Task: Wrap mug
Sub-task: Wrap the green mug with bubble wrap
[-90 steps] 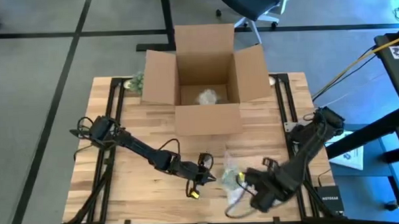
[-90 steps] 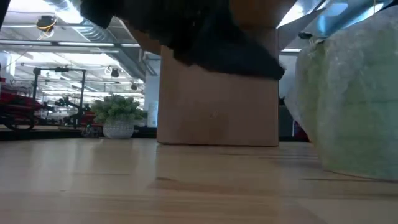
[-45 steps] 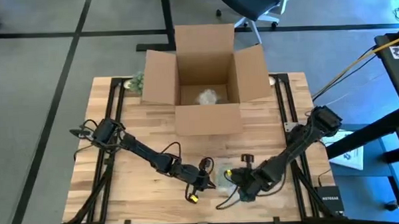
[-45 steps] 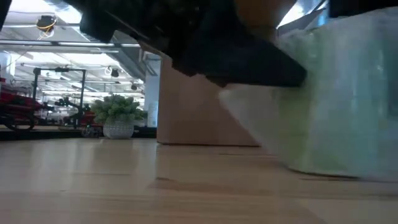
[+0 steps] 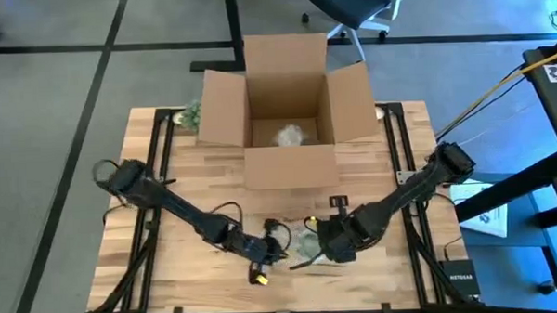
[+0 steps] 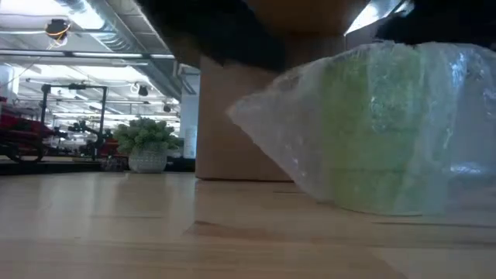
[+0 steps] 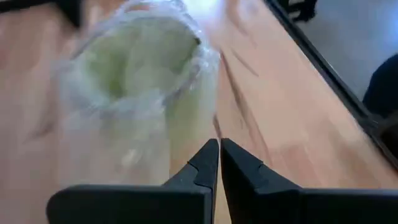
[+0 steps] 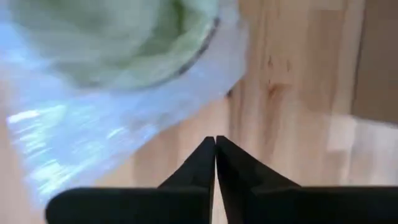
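A pale green mug, wrapped in clear bubble wrap (image 5: 305,241), stands upright on the wooden table near its front edge. In the low view the mug (image 6: 387,132) has loose wrap sticking out toward the table's left. My left gripper (image 5: 280,247) is shut just left of it. Its tips (image 7: 219,144) sit close beside the wrap (image 7: 137,81). My right gripper (image 5: 321,243) is shut just right of the mug, and its tips (image 8: 215,140) point at the wrap (image 8: 124,93). My left gripper has its shut tips at the wrap's side (image 7: 208,118), coming in low from the table's left; I cannot tell whether they touch it. My right gripper points at the wrap's loose edge (image 8: 217,87) from the table's right; whether it touches cannot be told.
An open cardboard box (image 5: 291,128) stands at the table's far middle with another wrapped thing (image 5: 292,136) inside. A small potted plant (image 6: 147,143) sits at the far left corner. Bare wood lies left and right of the arms.
My right gripper has moved toward the table's left and a little toward the far edge, closing on the mug. The wrapped mug has slid toward the table's left, staying upright. My left gripper has shifted slightly toward the near edge and left.
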Action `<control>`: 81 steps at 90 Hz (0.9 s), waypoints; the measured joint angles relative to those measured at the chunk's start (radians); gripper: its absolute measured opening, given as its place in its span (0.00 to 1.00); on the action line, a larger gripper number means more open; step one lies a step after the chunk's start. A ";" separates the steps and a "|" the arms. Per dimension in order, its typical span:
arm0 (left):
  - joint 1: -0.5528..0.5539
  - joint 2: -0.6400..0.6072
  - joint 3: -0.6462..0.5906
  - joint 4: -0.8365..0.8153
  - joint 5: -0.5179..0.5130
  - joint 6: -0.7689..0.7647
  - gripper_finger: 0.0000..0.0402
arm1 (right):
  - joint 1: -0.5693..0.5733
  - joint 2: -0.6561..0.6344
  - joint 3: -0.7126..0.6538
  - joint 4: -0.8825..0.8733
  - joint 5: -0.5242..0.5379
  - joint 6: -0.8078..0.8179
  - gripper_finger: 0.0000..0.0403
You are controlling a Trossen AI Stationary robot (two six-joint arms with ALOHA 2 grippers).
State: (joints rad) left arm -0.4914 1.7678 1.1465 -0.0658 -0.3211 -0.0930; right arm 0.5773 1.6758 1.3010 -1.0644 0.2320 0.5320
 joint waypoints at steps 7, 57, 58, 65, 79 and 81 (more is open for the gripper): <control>-0.015 -0.085 -0.009 -0.152 -0.114 -0.082 0.00 | 0.032 -0.030 0.007 0.041 0.014 0.074 0.00; 0.063 -0.033 -0.279 0.426 -0.108 -0.120 0.00 | -0.011 0.102 -0.084 0.430 0.115 0.132 0.00; 0.063 -0.033 -0.279 0.439 -0.103 -0.110 0.00 | -0.012 0.106 -0.084 0.435 0.114 0.128 0.00; 0.062 -0.032 -0.279 0.527 -0.089 -0.079 0.00 | -0.017 0.120 -0.085 0.473 0.107 0.108 0.00; 0.069 -0.015 -0.279 0.580 -0.018 -0.065 0.00 | -0.030 0.141 -0.085 0.549 0.104 0.086 0.00; 0.069 -0.007 -0.279 0.579 -0.018 -0.072 0.00 | -0.030 0.142 -0.085 0.557 0.104 0.082 0.00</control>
State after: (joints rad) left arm -0.4221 1.7607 0.8674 0.5130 -0.3389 -0.1653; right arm 0.5471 1.8174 1.2163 -0.5078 0.3359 0.6138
